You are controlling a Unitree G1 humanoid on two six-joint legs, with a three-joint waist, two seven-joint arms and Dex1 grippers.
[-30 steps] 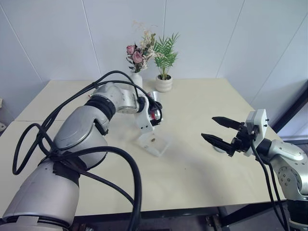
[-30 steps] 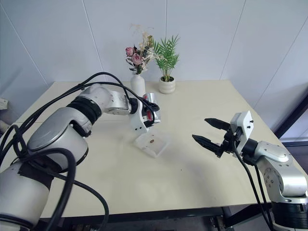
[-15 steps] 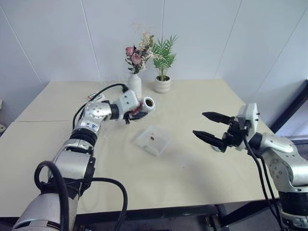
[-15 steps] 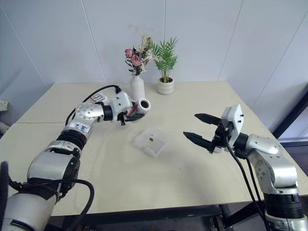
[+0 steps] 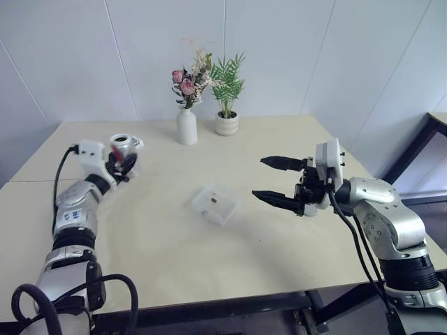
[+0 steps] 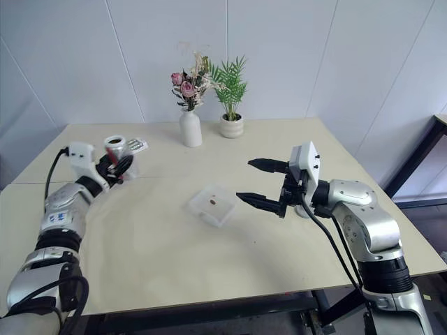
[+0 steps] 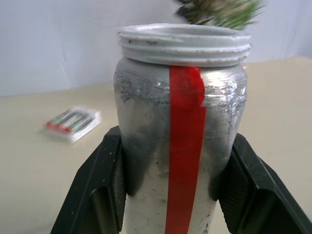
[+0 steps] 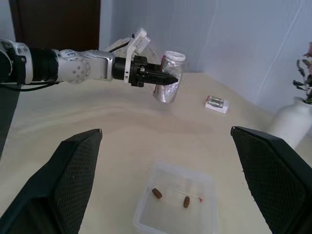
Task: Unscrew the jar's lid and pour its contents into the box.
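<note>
The jar, silvery with a red stripe, stands upright and lidless above the table's left side. My left gripper is shut on it, one black finger on each side. I cannot see inside the jar. The box, a clear shallow tray, lies mid-table with two brown bits of the contents in it. My right gripper hangs open to the right of the box, fingers pointing toward it, holding nothing. The lid is hidden.
A white vase of flowers and a small potted plant stand at the table's back edge. A green-and-white packet lies just behind the jar. Bare tabletop surrounds the box.
My left arm swung the jar away from above the box to the far left and rolled it from tipped to upright. The right gripper drifted a little toward the box, still open.
</note>
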